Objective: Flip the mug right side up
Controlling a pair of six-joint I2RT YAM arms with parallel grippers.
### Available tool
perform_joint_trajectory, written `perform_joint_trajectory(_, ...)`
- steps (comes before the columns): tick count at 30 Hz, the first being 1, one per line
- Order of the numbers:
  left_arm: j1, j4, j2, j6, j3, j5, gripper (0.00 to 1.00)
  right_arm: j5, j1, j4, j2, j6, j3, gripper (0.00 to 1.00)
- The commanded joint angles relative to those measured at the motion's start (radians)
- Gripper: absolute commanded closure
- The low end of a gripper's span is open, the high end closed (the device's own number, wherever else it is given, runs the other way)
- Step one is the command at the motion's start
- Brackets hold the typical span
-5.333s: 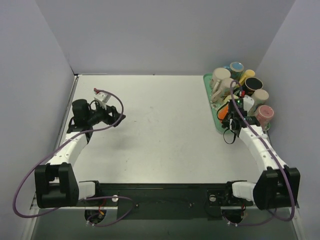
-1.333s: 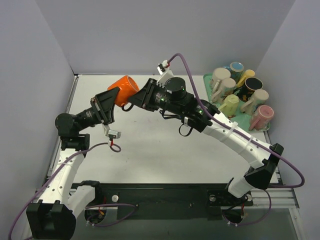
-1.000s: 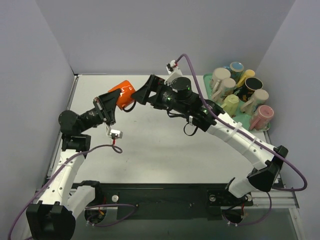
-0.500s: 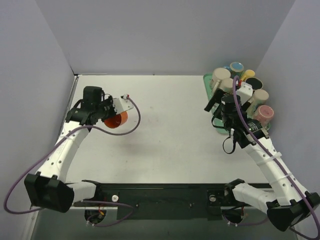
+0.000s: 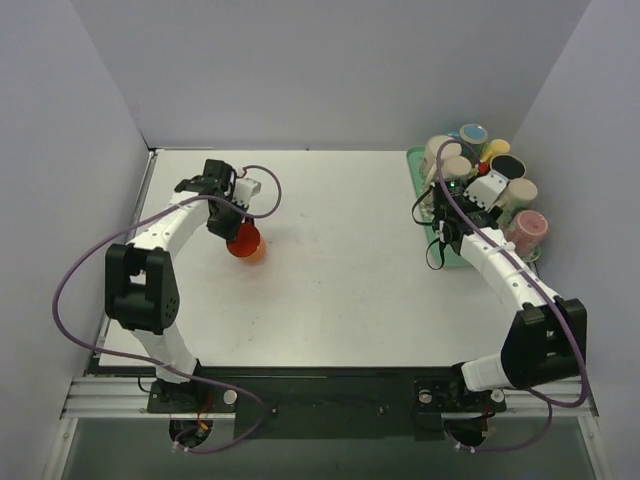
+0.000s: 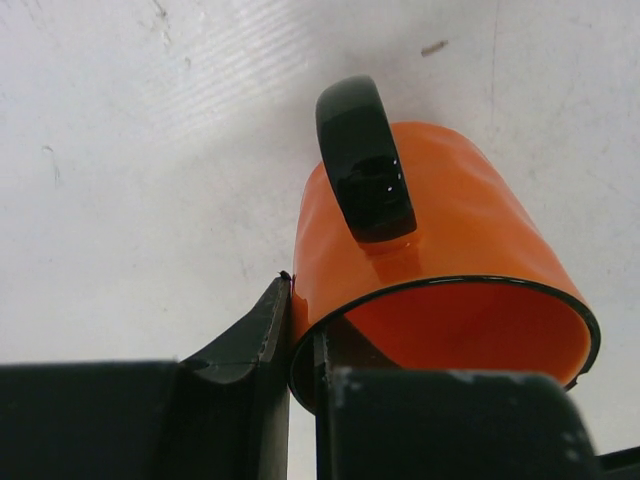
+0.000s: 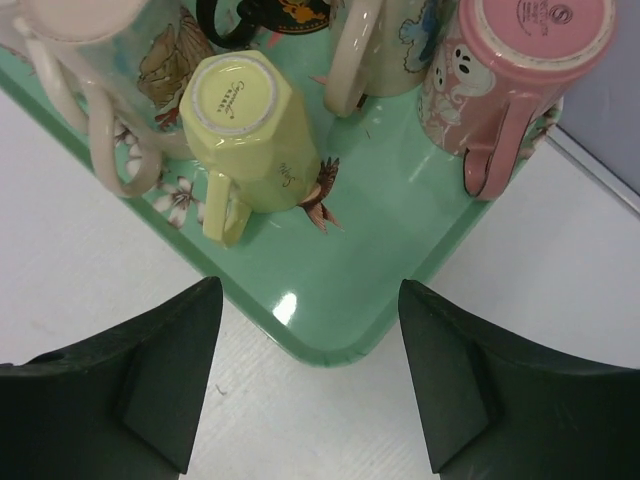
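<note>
White tabletop [image 5: 330, 290] lay under both arms, and at its left the left gripper [image 6: 300, 320] pinched the orange mug [image 6: 450, 230] by its rim, one finger inside, long axis running straight out from the wrist, base toward the table, while the right gripper [image 7: 310, 295] hung wide open and empty over the green tray [image 7: 390, 230] of other mugs [image 7: 245, 120].

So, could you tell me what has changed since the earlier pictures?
The right gripper lifted the orange mug from the tray and handed it to the left gripper, which now grips its rim, mouth up, at the left of the table. The right gripper is back over the tray, open. The other mugs stayed put.
</note>
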Motion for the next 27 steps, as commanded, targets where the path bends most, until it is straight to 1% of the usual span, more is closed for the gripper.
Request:
perform_joint_trajectory(1,0.005,0.019,0.116,-0.100,0.132,0.019,1.00,0.033,-0.030,0.142,0.099,0.074,0.015,0.35)
perform_joint_trajectory(7,0.008,0.022,0.249,-0.117,0.224,0.024,1.00,-0.002,-0.044,0.150,0.267,0.088,0.114,0.38)
perform_joint_trajectory(10,0.011,0.015,0.292,-0.124,0.284,0.004,1.00,-0.016,-0.044,0.144,0.326,0.096,0.159,0.39)
perform_joint_trajectory(13,0.013,0.013,0.318,-0.126,0.315,-0.003,0.99,0.007,-0.046,0.123,0.386,0.116,0.199,0.39)
perform_joint_trajectory(14,0.013,0.013,0.320,-0.123,0.324,-0.001,0.96,0.014,-0.050,0.117,0.398,0.119,0.211,0.39)
perform_joint_trajectory(15,0.011,0.013,0.318,-0.120,0.327,0.001,0.87,0.013,-0.053,0.106,0.418,0.129,0.217,0.39)
perform_joint_trajectory(16,0.011,0.010,0.317,-0.114,0.336,0.011,0.82,0.004,-0.064,0.104,0.426,0.136,0.227,0.39)
perform_joint_trajectory(17,0.013,0.007,0.315,-0.108,0.339,0.014,0.73,-0.007,-0.070,0.100,0.442,0.148,0.230,0.39)
perform_joint_trajectory(18,0.015,0.005,0.311,-0.105,0.347,0.028,0.69,-0.024,-0.082,0.100,0.455,0.154,0.237,0.40)
perform_joint_trajectory(20,0.021,-0.004,0.297,-0.098,0.356,0.053,0.57,-0.051,-0.093,0.088,0.482,0.171,0.251,0.40)
perform_joint_trajectory(21,0.025,-0.010,0.286,-0.100,0.361,0.060,0.56,-0.051,-0.095,0.072,0.493,0.179,0.257,0.41)
perform_joint_trajectory(22,0.030,-0.014,0.282,-0.100,0.370,0.076,0.52,-0.053,-0.098,0.066,0.502,0.182,0.265,0.40)
perform_joint_trajectory(24,0.038,-0.027,0.262,-0.098,0.387,0.099,0.51,-0.048,-0.099,0.052,0.513,0.188,0.270,0.41)
perform_joint_trajectory(27,0.041,-0.042,0.217,-0.092,0.394,0.116,0.51,-0.051,-0.101,0.046,0.533,0.189,0.280,0.44)
